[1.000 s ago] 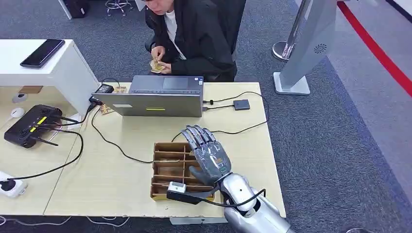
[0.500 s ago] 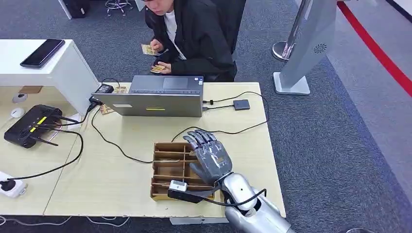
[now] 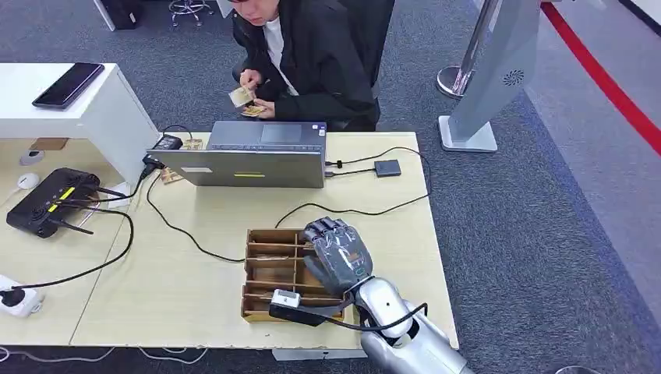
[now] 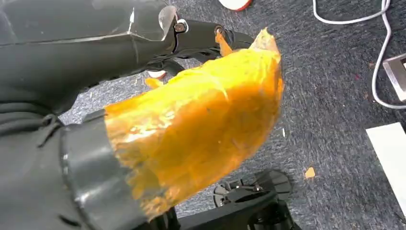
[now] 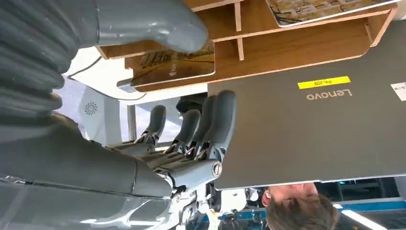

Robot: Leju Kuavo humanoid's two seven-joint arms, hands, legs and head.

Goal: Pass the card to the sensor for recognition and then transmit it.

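A wooden card tray (image 3: 257,231) with several compartments sits near the front edge of the table. Cards lie in it, one patterned card (image 5: 172,67) right under my right thumb. My right hand (image 3: 339,253) hovers over the tray's right side, fingers (image 5: 210,120) curled down toward the far right compartment and holding nothing. The small dark sensor box (image 3: 387,167) lies on its cable at the back right of the table. My left hand (image 4: 201,120) hangs over the carpet, wrapped in orange tape, and its finger pose is unclear.
A grey laptop (image 3: 249,160) stands just behind the tray, cables running across the table. A seated person (image 3: 312,54) behind it handles cards (image 3: 242,96). A black router (image 3: 51,201) and a power strip (image 3: 15,300) lie at the left. A grey stand (image 3: 491,78) rises at the right.
My right hand's fingers have curled from stretched out to bent down over the tray. The person has moved a card between their hands.
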